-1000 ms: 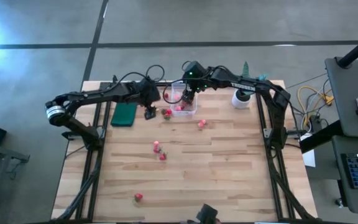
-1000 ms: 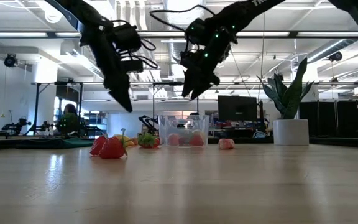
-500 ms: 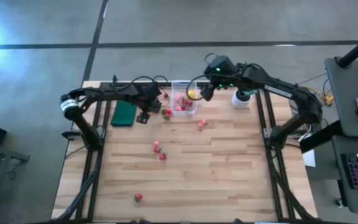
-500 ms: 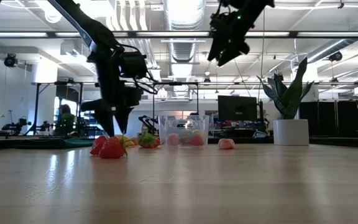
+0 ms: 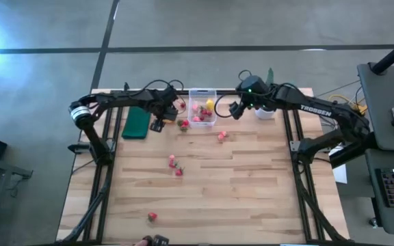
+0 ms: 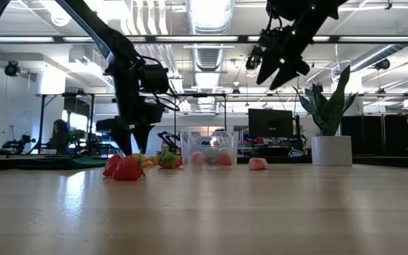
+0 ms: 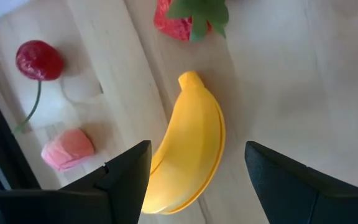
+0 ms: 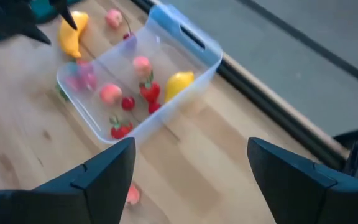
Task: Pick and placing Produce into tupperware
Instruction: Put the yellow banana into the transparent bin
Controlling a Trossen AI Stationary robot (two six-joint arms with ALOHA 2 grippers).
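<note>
The clear tupperware [image 5: 202, 109] stands at the table's far middle. It holds the yellow lemon [image 8: 179, 84] and several red and pink fruits [image 8: 120, 99]. The yellow banana [image 7: 188, 149] lies on the table left of the box, next to a strawberry [image 7: 188, 15], a cherry [image 7: 39, 59] and a pink fruit [image 7: 67, 149]. My left gripper [image 5: 157, 124] is open and low over the banana, one finger on each side of it. My right gripper [image 5: 237, 109] is open and empty, raised right of the box. My left gripper comes at the banana from above, its open fingers [image 7: 126, 177] standing across the banana's lower half [image 7: 179, 180]. I cannot tell whether they touch it. The banana lies flat on the table.
A dark green pad [image 5: 137, 124] lies left of my left gripper. A white plant pot [image 5: 265, 108] stands right of my right gripper. Loose strawberries lie near the box [image 5: 221, 136], at the table's middle [image 5: 175, 166] and near its front edge [image 5: 152, 216].
My right gripper has risen from over the tupperware and gone toward the table's right edge; the lemon now shows inside the box. My left gripper has gone down toward the banana and the fruits left of the box.
</note>
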